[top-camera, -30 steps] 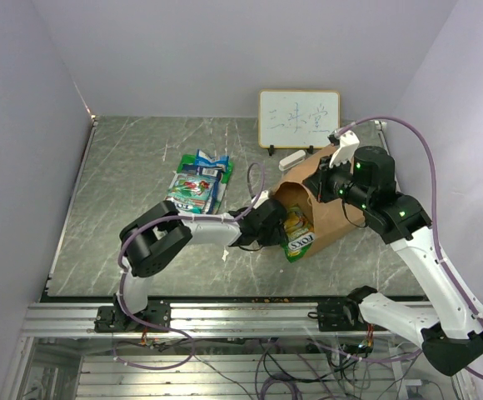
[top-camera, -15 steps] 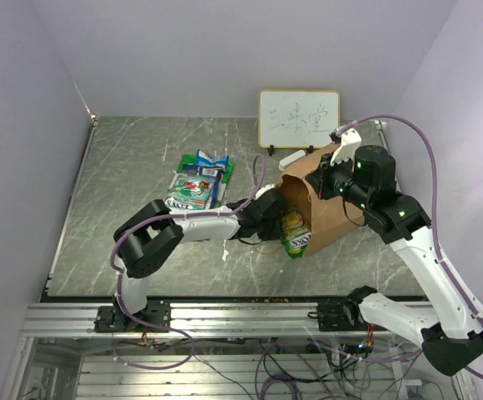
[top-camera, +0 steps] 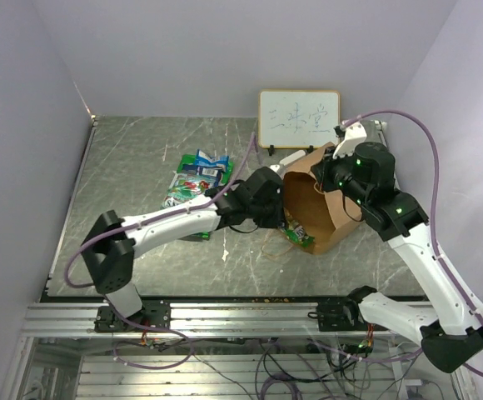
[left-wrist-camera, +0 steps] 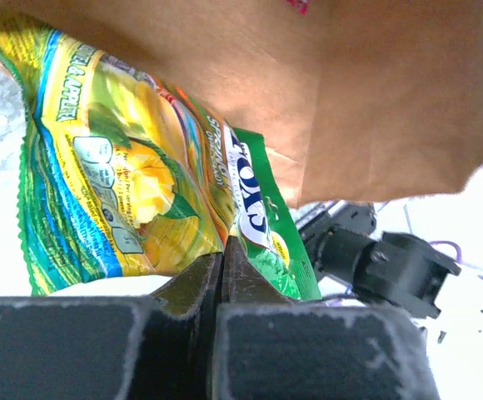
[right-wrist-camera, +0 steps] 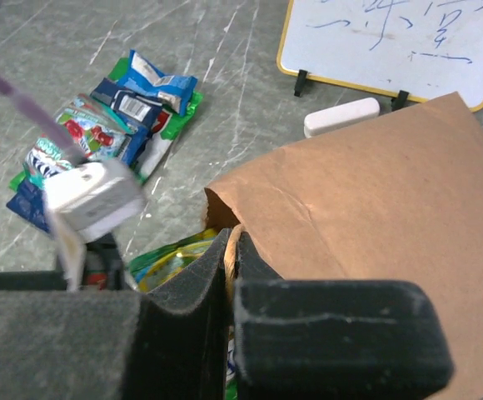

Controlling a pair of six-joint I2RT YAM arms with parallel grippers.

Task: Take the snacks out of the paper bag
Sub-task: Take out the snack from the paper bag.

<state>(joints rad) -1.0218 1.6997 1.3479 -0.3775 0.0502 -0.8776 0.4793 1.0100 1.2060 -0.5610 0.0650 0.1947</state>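
The brown paper bag (top-camera: 329, 208) lies at the right with its mouth facing left. My right gripper (top-camera: 325, 178) holds the bag's top up; in the right wrist view it (right-wrist-camera: 233, 242) is shut on a twisted handle of the paper bag (right-wrist-camera: 375, 192). My left gripper (top-camera: 280, 215) is at the mouth. In the left wrist view it (left-wrist-camera: 223, 243) is shut, pinching the lower edge of a yellow-green snack packet (left-wrist-camera: 125, 167) with a green end (left-wrist-camera: 271, 233). The packet (top-camera: 300, 237) pokes out of the mouth. Several snacks (top-camera: 196, 177) lie piled to the left.
A small framed whiteboard (top-camera: 298, 119) stands at the back, a white eraser (top-camera: 290, 158) in front of it. The bag's other handle (top-camera: 275, 247) trails on the table. Grey walls close in the left, the back and the right.
My left arm has stretched out and its gripper has shut at the bag's mouth and risen. The right gripper has lifted the bag's top a little; the left one has lifted the green-ended packet.
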